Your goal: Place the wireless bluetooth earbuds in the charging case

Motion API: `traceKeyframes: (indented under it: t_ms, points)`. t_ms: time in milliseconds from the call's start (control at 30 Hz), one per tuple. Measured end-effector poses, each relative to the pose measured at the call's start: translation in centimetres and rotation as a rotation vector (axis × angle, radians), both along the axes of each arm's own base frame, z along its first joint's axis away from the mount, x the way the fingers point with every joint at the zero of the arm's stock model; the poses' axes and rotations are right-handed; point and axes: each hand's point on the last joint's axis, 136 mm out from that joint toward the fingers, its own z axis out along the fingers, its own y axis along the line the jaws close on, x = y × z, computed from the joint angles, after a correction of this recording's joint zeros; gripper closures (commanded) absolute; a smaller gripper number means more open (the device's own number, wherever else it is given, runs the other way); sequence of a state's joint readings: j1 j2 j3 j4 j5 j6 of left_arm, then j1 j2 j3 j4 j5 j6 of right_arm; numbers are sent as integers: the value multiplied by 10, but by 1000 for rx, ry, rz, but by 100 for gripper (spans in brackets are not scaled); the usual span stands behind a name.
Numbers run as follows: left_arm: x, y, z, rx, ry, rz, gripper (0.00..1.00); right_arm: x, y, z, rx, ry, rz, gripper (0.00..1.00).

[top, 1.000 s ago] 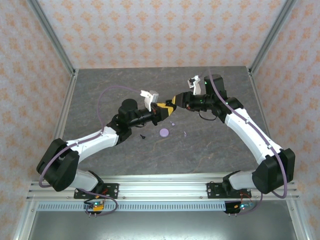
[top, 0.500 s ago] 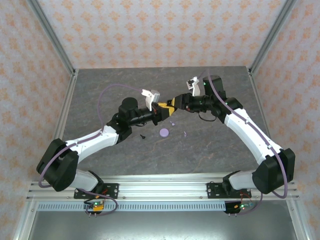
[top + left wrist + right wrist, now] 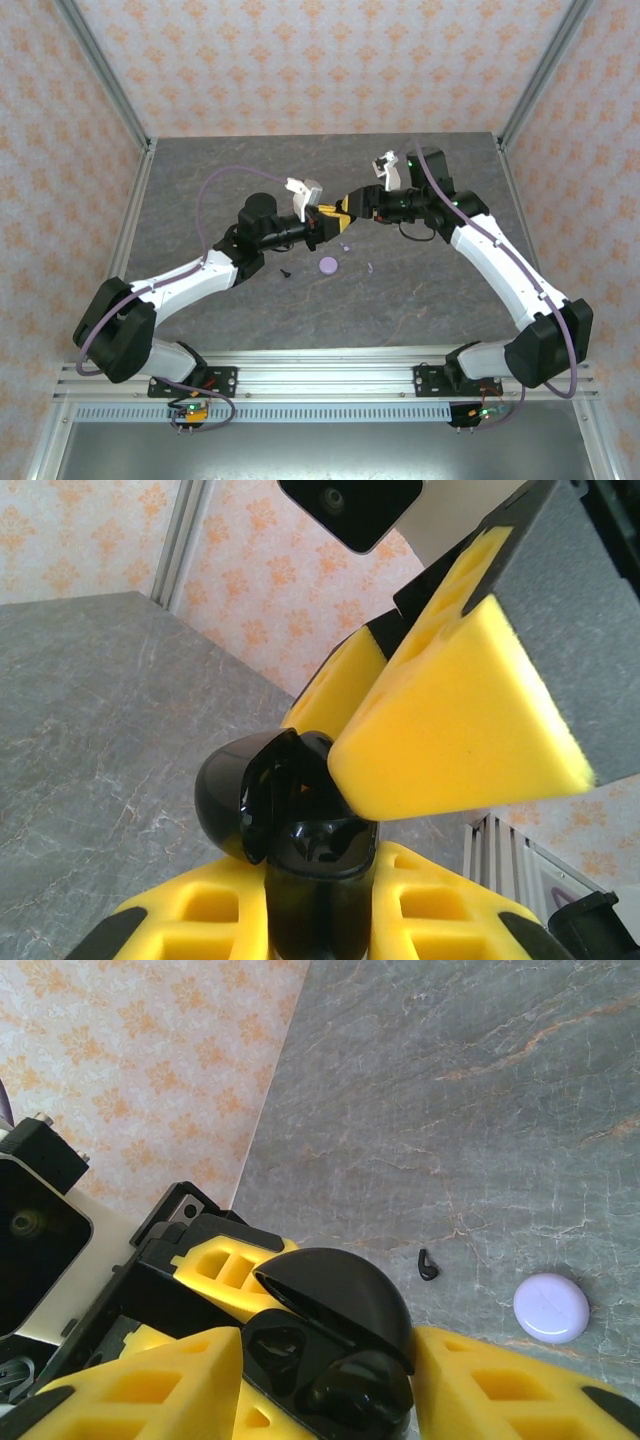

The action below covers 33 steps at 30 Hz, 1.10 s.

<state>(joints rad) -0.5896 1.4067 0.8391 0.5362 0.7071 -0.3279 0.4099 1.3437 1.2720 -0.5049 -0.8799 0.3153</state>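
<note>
- We see the charging case (image 3: pixel 335 1350), black with its lid swung up, pinched between the yellow foam pads of the left gripper (image 3: pixel 322 215), which is closed tight on the case's lower body.
- Inside the case, the well nearer the right wrist camera holds a glossy black rounded shape. The well beside it looks hollow. We cannot tell for sure whether that shape is an earbud.
- The right gripper (image 3: pixel 345 207) meets the left one tip to tip above the table (image 3: pixel 200 180). Its jaws stand apart, one finger on each side of the open case and nothing gripped between them. We cannot tell whether either pad touches the case.
- One black earbud (image 3: pixel 428 1265) lies on the table beyond the right gripper's fingers, well apart from them. In the overhead view it sits below the left gripper's wrist.
- A round lavender disc (image 3: pixel 551 1307) rests flat on the table, just past that earbud and off to the side of the right gripper's fingers.
- Two pale lavender earbuds (image 3: pixel 346 245) (image 3: pixel 369 267) lie on the table, one almost under the joined fingertips and one further out, beyond the disc.
</note>
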Motion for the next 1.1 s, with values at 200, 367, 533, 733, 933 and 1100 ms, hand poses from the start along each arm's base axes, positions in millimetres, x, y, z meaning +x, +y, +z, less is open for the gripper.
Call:
traceKeyframes:
  t_ms: [200, 367, 533, 733, 933, 1100]
  points:
    - [-2, -2, -3, 20, -9, -9, 88, -1, -1, 0, -6, 4, -1, 48]
    - [-2, -2, -6, 35, -12, -10, 88, 1, -2, 0, -13, -1, -12, 46]
    - [-3, -2, -6, 36, -12, -11, 88, 2, -3, 2, -18, -5, -21, 46]
    - [-3, -1, -9, 45, -8, -12, 88, 4, -5, 1, -27, -9, -33, 50]
    - [-4, -1, -8, 48, -12, -17, 89, 4, -6, 0, -34, -6, -38, 58]
    - [-5, -1, -7, 51, -21, -19, 89, 5, -6, -1, -36, -5, -42, 61]
